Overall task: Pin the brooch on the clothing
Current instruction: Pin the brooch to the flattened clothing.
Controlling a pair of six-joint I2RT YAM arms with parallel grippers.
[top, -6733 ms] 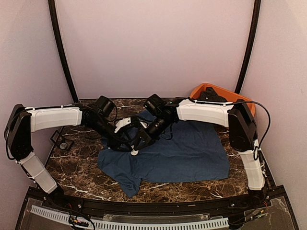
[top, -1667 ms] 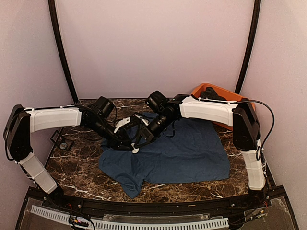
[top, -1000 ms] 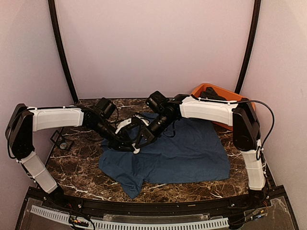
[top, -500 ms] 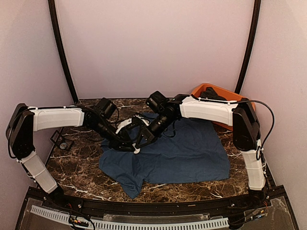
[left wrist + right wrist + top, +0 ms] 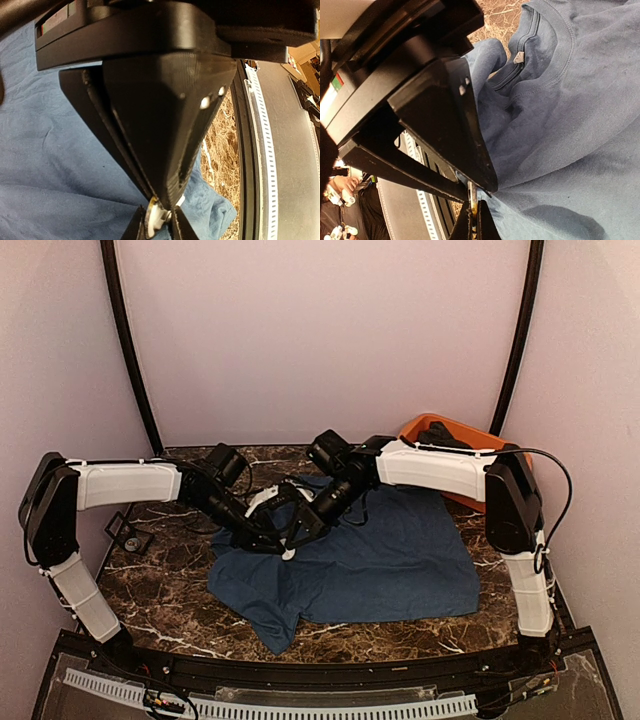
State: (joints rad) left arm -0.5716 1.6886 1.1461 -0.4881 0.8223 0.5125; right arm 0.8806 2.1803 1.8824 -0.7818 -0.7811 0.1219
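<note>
The clothing, a dark navy T-shirt (image 5: 390,560), lies spread on the marble table. It fills the left wrist view (image 5: 50,150) and shows its collar in the right wrist view (image 5: 570,125). My left gripper (image 5: 279,544) and right gripper (image 5: 294,538) meet tip to tip over the shirt's left part. A small white and gold brooch (image 5: 288,554) sits between the tips. In the left wrist view the left gripper (image 5: 162,207) is nearly shut with the brooch (image 5: 157,220) at its tip. In the right wrist view the right gripper (image 5: 475,192) is shut on the brooch's thin metal edge (image 5: 472,197).
An orange tub (image 5: 410,428) with dark items in it stands at the back right, touching the shirt's edge. A small black object (image 5: 130,536) lies at the table's left side. A black rail (image 5: 320,675) runs along the front edge.
The left arm has shifted a little to the right, and the joined gripper tips moved slightly right with it. The right gripper stays shut at the brooch while the left one closes.
</note>
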